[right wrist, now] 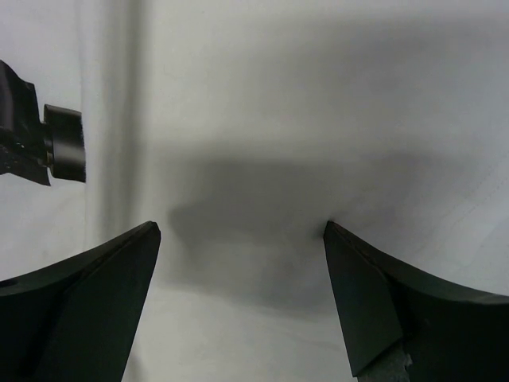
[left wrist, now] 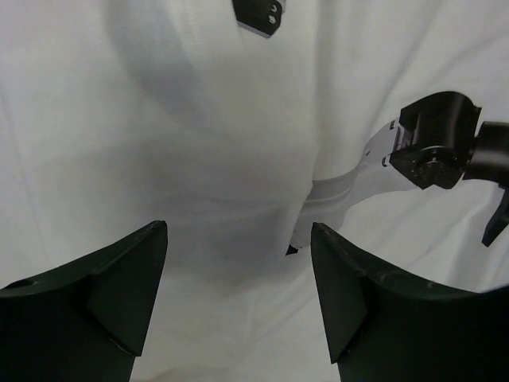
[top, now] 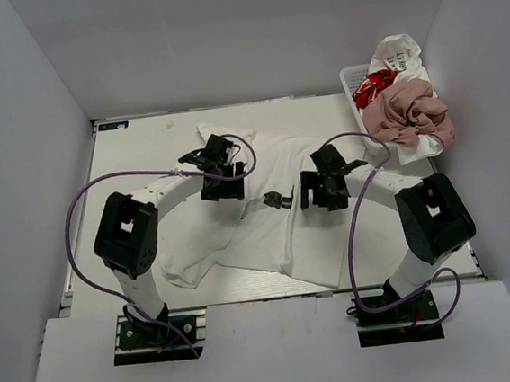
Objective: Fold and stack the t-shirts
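Arms cover much of the white t-shirt; I see the left pincer and right pincer both gaping, empty.

1. white tee: soft cloth, matt, smooth between shallow creases and folds.
2. pink tee: matt cloth, heavily crumpled.
3. red-print tee: crumpled cloth; the finish of the print cannot be told.
4. basket: white plastic lattice, smooth.
5. tabletop: pale, hard, smooth and matt; material cannot be told.
6. left gripper and right gripper: jaws of black plastic, matt, with a faint sheen along the edges.
7. left arm and right arm: black housings with a slight gloss, joined by smooth white links.
8. cables: smooth purple sheath.
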Tool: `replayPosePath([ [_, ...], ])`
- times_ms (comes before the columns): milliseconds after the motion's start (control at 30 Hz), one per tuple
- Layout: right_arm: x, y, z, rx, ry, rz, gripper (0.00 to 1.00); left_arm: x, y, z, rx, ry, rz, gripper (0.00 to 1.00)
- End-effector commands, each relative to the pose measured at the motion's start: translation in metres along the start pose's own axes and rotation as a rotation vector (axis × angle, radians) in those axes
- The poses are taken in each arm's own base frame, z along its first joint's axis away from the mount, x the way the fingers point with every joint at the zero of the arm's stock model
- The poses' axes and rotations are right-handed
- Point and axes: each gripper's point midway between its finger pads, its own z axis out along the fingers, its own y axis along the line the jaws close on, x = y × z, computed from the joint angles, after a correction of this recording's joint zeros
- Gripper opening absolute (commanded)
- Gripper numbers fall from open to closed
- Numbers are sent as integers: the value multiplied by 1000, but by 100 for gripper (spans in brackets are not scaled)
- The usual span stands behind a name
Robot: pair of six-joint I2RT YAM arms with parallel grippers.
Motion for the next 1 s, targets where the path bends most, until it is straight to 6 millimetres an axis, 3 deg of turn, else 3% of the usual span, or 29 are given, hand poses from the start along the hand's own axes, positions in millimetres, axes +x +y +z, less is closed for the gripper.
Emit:
replayPosePath([
  [0, 16, 2, 14, -29, 45, 28, 89, -18, -22, -6, 69, -38, 117, 82],
  [100, 25, -4, 21, -10, 75, 37, 89, -3, -20, 11, 51, 26, 150, 81],
  [333, 30, -9, 29, 12, 102, 49, 89, 4, -27, 22, 35, 38, 178, 76],
  [467, 30, -11, 28, 19, 102, 46, 89, 10, -19, 31, -10, 71, 181, 52],
  [533, 30, -14, 28, 30, 94, 48, 89, 10, -15, 38, -36, 76, 183, 48],
  [600, 31, -17, 27, 38, 95, 52, 89, 6, -14, 37, -43, 64, 192, 24],
  [633, 30, -18, 26, 41, 92, 54, 89, 5, -12, 37, -56, 59, 192, 7],
  [667, 30, -18, 26, 42, 89, 55, 89, 2, -8, 32, -85, 44, 169, 0],
  [700, 31, -19, 26, 44, 92, 52, 89, -1, -7, 27, -94, 27, 156, 0],
  [833, 33, -22, 27, 58, 104, 57, 87, -27, 26, -16, -175, -131, 60, 0],
  [933, 37, -30, 27, 83, 111, 66, 87, -32, 70, -42, -299, -196, -47, 0],
  [967, 38, -31, 27, 86, 112, 66, 86, -27, 95, -47, -382, -200, -97, 0],
])
